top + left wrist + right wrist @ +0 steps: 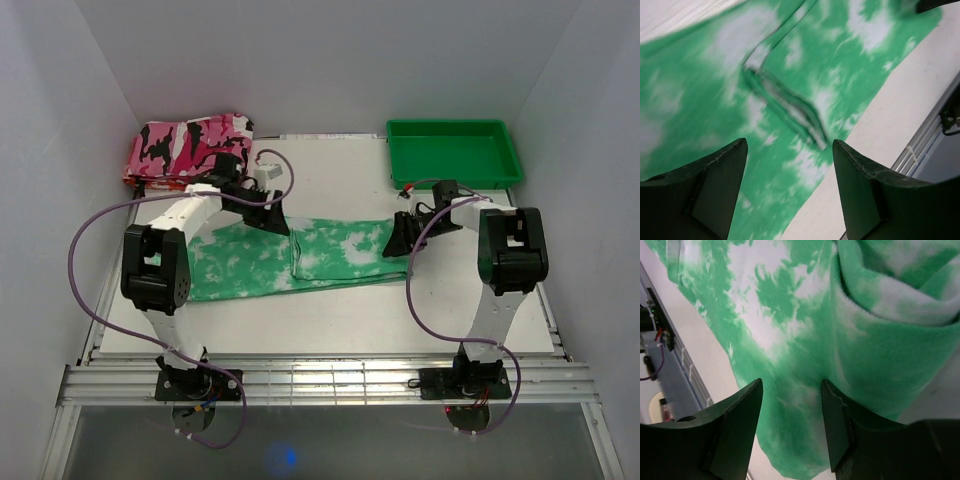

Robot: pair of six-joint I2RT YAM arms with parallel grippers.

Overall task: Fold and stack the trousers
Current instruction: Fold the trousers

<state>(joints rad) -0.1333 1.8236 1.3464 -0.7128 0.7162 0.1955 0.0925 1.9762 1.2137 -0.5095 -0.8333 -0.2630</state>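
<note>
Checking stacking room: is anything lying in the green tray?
No, the tray shows only its bare green floor in the top view.

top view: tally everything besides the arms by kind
tie-dye trousers: 1
camouflage folded cloth: 1
green tray: 1
total: 3

A white table (330,325) carries green tie-dye trousers (335,255) across its middle, a pink camouflage cloth (185,145) at upper left, a green tray (450,155) at upper right.
</note>
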